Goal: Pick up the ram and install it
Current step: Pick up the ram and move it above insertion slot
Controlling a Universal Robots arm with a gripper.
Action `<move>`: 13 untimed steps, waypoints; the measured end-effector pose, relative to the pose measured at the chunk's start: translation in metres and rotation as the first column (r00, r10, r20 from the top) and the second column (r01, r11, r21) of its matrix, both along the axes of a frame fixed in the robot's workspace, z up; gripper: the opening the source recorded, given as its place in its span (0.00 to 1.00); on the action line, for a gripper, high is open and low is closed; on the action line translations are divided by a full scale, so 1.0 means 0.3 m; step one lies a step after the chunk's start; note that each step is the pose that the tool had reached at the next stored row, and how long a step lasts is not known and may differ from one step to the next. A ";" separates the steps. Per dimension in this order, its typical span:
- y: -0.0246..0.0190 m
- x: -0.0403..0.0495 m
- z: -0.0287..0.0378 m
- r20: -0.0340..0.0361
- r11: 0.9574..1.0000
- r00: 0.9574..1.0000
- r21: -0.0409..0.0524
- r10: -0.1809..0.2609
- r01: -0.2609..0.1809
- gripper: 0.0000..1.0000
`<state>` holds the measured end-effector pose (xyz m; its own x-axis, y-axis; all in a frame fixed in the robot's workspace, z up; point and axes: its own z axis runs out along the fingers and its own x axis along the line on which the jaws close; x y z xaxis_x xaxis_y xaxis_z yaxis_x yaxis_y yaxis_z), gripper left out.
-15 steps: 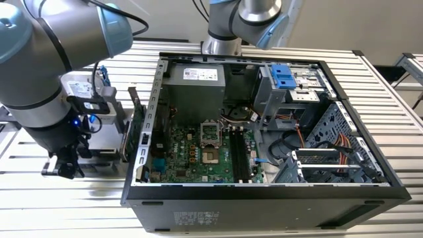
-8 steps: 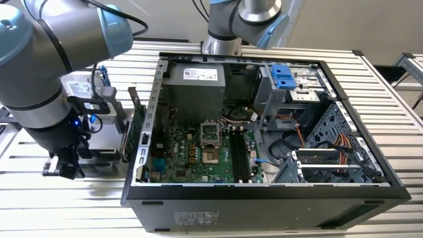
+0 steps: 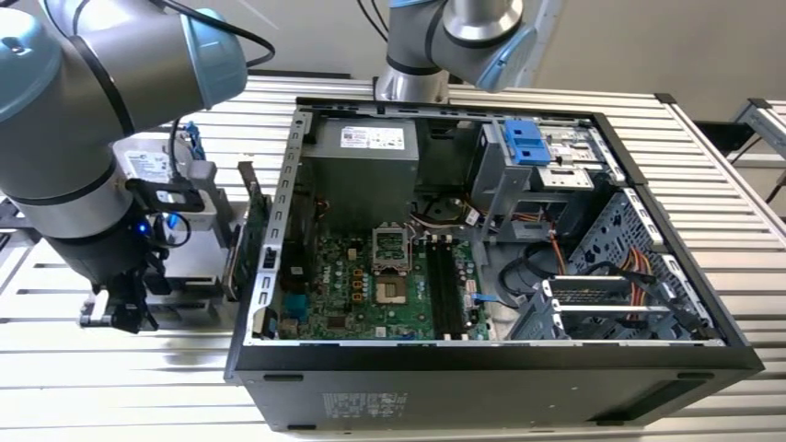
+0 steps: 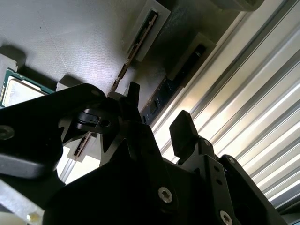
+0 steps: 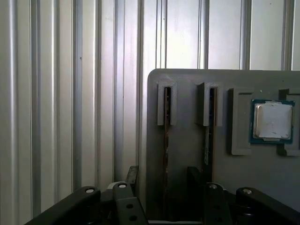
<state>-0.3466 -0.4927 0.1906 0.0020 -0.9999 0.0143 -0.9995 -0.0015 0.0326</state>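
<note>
Two ram sticks stand edge-on in slots of a grey holder tray (image 5: 187,79). In both wrist views my gripper (image 5: 164,177) (image 4: 158,115) is open, its black fingers (image 4: 183,131) either side of the ram (image 5: 167,126) (image 4: 161,96) farther from the loose processor chip (image 5: 273,121). Nothing is clamped. The other ram (image 5: 207,133) (image 4: 137,49) sits just outside one finger. In the exterior view the gripper (image 3: 123,311) hangs low over the tray at the exterior view's left, beside the open computer case (image 3: 491,359).
The motherboard (image 3: 368,285) with its black memory slots (image 3: 445,285) lies inside the case. A silver hard drive (image 3: 154,166) and an upright green board (image 3: 252,239) stand between arm and case. Ribbed metal table (image 5: 70,93) surrounds everything.
</note>
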 end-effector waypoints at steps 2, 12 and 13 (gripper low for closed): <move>0.000 0.000 0.000 0.000 1.000 1.000 0.000 0.001 -0.001 1.00; 0.000 0.000 0.000 0.000 1.000 1.000 0.000 0.004 -0.004 0.00; 0.000 0.000 0.000 0.000 1.000 1.000 0.000 0.004 -0.004 0.00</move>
<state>-0.3466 -0.4927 0.1906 0.0061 -0.9999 0.0143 -0.9995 -0.0056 0.0326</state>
